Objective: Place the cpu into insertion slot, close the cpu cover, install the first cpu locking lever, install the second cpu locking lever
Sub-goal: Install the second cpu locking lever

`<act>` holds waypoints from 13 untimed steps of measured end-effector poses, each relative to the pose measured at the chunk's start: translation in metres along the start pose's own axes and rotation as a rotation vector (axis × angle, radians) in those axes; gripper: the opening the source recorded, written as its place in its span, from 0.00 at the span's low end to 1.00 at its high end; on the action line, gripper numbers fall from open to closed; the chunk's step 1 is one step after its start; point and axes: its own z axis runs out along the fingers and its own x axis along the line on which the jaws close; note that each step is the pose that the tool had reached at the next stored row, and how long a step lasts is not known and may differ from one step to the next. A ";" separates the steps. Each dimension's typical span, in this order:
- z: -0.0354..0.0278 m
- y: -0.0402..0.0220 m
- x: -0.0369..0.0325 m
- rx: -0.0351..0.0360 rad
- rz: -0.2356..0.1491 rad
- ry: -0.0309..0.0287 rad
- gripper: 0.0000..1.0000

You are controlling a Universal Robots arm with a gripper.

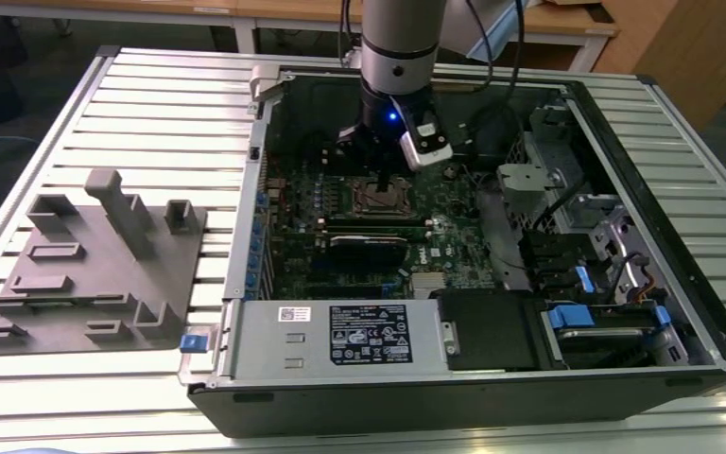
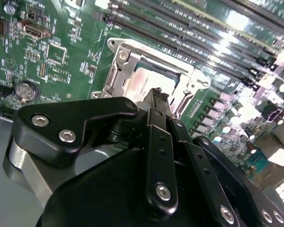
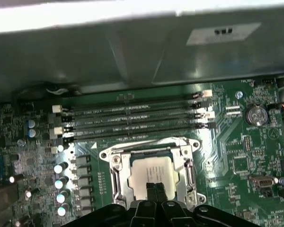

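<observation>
Cpu (image 3: 152, 171) seated in insertion slot (image 3: 114, 176), framed by cpu cover (image 3: 149, 150) lying flat on it, near middle of green motherboard (image 3: 236, 151) inside open computer case (image 1: 665, 123) on slatted surface (image 1: 148, 104). Tool (image 3: 156, 191) pinched together, tips at 6 o'clock edge of cpu, gripping nothing visible. Risk: tip pressure skewing chip, bending socket pins; slipping off onto cover rim.
</observation>
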 end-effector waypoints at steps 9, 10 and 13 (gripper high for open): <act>-0.0020 -0.0008 -0.0002 -0.0006 0.000 0.0000 0.11; -0.0021 -0.0008 -0.0002 -0.0012 0.000 0.0000 0.11; -0.0023 -0.0008 -0.0002 -0.0012 0.000 0.0001 0.11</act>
